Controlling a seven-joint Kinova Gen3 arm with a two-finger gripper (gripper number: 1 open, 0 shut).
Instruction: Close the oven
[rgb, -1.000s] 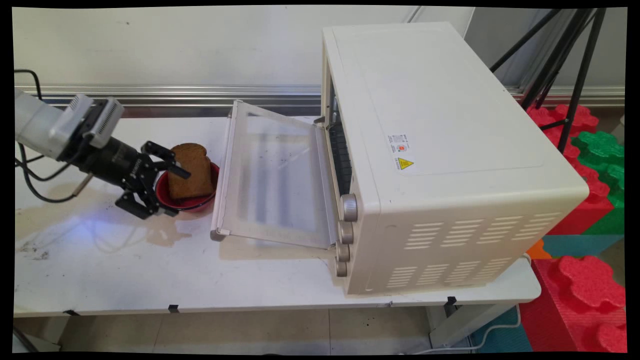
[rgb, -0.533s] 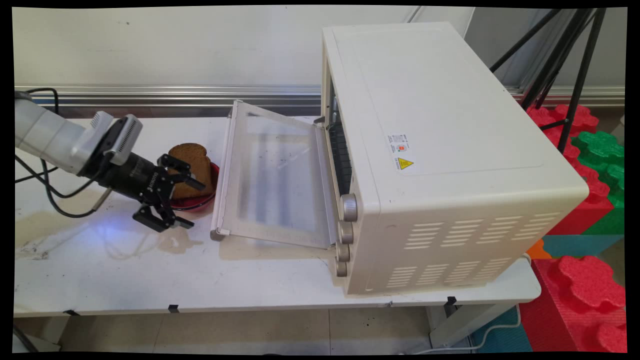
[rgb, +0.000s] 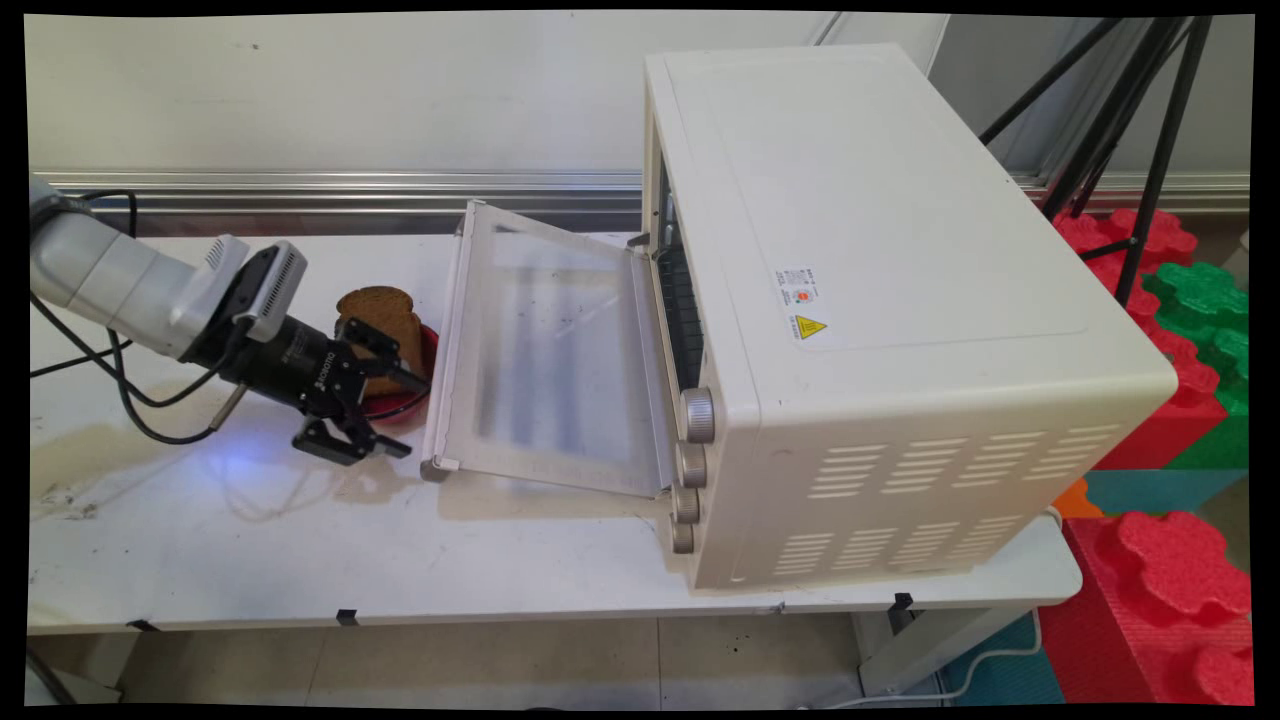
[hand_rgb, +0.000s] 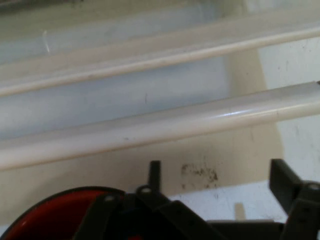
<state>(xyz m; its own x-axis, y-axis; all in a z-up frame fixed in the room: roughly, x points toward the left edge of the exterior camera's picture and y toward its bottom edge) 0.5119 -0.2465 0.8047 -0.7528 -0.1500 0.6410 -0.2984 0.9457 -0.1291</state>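
My black gripper (rgb: 408, 416) is open and empty, low over the white table, pointing right at the handle edge of the open oven door (rgb: 550, 360). Its far finger crosses in front of a red bowl (rgb: 428, 345) that holds a brown slice of toast (rgb: 376, 304) leaning upright. The near finger hangs in front of the bowl, over the table. In the hand view the gripper (hand_rgb: 220, 180) faces the cream handle bar (hand_rgb: 165, 120) of the door, and the red bowl (hand_rgb: 55, 215) shows at the bottom left beside the left finger (hand_rgb: 154, 172).
A large cream toaster oven (rgb: 850, 300) takes up the right half of the table (rgb: 300, 540), its glass door folded down to the left. Black cables hang from the arm at the left. Red and green foam blocks (rgb: 1180, 560) and a tripod stand right of the table.
The gripper has moved right and slightly down, toward the oven door's handle. It has stayed open. The toast and bowl have not moved.
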